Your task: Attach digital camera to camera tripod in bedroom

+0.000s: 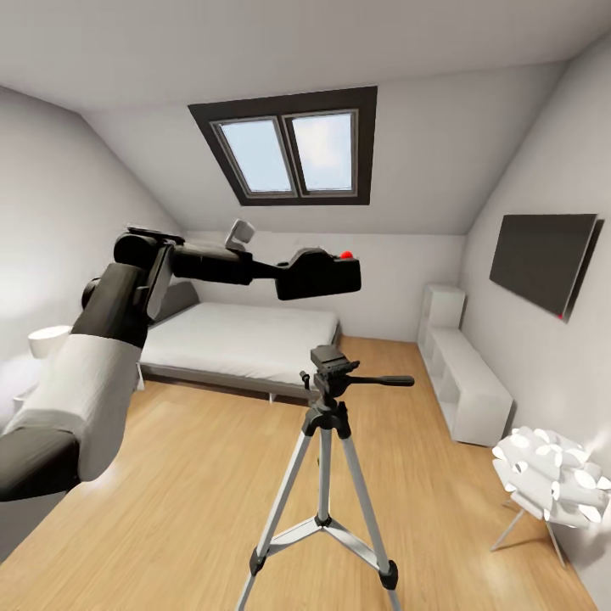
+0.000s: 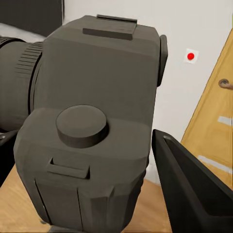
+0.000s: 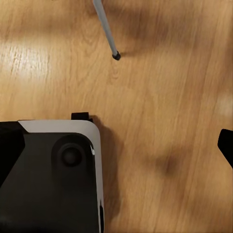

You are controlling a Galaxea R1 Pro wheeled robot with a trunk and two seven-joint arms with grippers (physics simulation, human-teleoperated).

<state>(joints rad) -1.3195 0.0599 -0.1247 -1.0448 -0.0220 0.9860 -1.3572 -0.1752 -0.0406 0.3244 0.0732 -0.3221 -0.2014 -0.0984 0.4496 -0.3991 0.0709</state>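
Above tripod (image 1: 325, 441) head, my left end effector (image 1: 327, 273) grips camera (image 1: 322, 271); mount lies straight below; right's state unclear.

The camera (image 1: 321, 273) looks like matt dark plastic, slightly grainy in the left wrist view (image 2: 92, 131), with a ribbed ring round its lens and a glossy red button on top. The left hand (image 1: 335, 273) closed around the camera has the same matt black finish. Below the camera, the tripod (image 1: 325, 462) has smooth, satiny silver metal legs with matt black joints, feet and head. The floor (image 1: 195, 501) under the tripod is light wood with fine grain and a soft sheen. Behind the tripod, the bed (image 1: 242, 339) carries a smooth white cloth-like mattress. The wall panel (image 1: 541, 261) right of the tripod is flat, dark and faintly glossy.
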